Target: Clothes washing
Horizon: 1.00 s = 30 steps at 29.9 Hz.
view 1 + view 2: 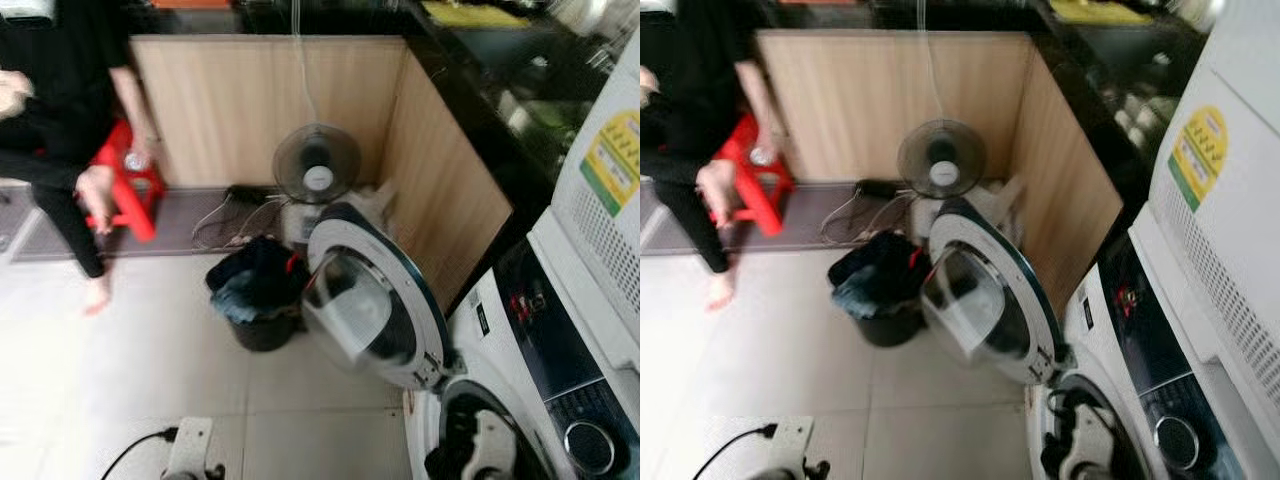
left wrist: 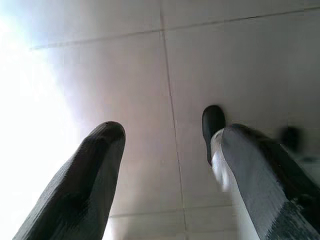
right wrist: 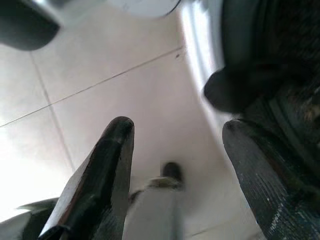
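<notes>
The right gripper [image 3: 175, 145] is hanging wide apart by the washing machine [image 1: 520, 400] at near right, over the tiled floor [image 1: 130, 360]; the left gripper [image 2: 165, 150] is hanging spread above bare tile; the machine's round door [image 1: 370, 300] is standing open to the left; just beyond, a dark basket [image 1: 255, 290] is sitting heaped with clothes [image 1: 250, 265]; farther off a fan [image 1: 317, 165] is standing against the wooden panel, and a person [image 1: 60, 110] is sitting at far left on a red stool [image 1: 135, 190]
</notes>
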Motion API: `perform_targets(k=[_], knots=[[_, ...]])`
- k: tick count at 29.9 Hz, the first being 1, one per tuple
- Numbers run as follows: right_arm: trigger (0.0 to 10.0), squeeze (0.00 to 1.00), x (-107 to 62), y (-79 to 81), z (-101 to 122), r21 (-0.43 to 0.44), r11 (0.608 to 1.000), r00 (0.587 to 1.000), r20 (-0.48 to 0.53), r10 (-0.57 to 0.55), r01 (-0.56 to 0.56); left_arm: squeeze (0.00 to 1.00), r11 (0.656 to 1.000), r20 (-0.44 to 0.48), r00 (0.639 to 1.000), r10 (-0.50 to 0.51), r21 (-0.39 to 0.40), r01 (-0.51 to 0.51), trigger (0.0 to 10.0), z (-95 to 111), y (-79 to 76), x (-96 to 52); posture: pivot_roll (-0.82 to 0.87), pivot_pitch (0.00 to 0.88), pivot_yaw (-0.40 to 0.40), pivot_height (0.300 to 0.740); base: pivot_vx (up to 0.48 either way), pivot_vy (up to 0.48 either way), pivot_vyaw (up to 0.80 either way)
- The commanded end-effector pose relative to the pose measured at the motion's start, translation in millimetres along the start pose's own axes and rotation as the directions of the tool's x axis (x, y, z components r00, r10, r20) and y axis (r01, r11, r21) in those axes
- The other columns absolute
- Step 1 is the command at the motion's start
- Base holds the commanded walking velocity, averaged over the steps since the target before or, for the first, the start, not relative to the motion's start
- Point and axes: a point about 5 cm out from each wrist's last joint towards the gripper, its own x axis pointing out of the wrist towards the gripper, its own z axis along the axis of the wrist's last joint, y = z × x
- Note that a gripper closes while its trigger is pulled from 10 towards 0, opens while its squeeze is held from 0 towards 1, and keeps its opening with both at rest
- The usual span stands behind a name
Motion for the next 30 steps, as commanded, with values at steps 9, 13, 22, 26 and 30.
perform_targets(k=[9, 13, 22, 26, 30], knots=[[10.0, 0.00, -1.5, -7.0, -1.1, 0.012, 1.000, 1.000, 0.002, -0.016, 0.016, 0.00, 1.000, -0.014, 1.000, -0.006, -0.019, 0.005, 10.0, -5.1, -1.3, -0.5, 0.03, 0.064, -0.015, 0.740, 0.000, 0.480, 0.00], [10.0, 0.00, -1.5, -7.1, -1.2, 0.011, 1.000, 1.000, 0.001, -0.017, 0.017, 0.00, 1.000, -0.015, 1.000, -0.006, -0.020, 0.005, 10.0, -5.1, -1.4, -0.5, 0.03, 0.064, -0.015, 0.740, 0.000, 0.416, 0.00], [10.0, 0.00, -1.6, -7.3, -1.3, 0.010, 1.000, 1.000, -0.001, -0.014, 0.014, 0.00, 1.000, -0.014, 1.000, -0.008, -0.021, 0.008, 10.0, -5.1, -1.8, -0.5, 0.03, 0.059, -0.018, 0.740, 0.000, 0.288, 0.00], [10.0, 0.00, -1.5, -7.0, -1.2, 0.011, 1.000, 1.000, 0.001, -0.011, 0.011, 0.00, 1.000, -0.013, 1.000, -0.010, -0.020, 0.010, 10.0, -5.0, -1.8, -0.5, 0.03, 0.059, -0.018, 0.740, 0.000, 0.000, 0.00], [10.0, 0.00, -1.5, -6.9, -1.2, 0.011, 1.000, 1.000, 0.000, -0.012, 0.012, 0.00, 1.000, -0.014, 1.000, -0.010, -0.024, 0.010, 10.0, -5.1, -1.7, -0.5, 0.03, 0.061, -0.016, 0.740, 0.000, 0.000, 0.00]])
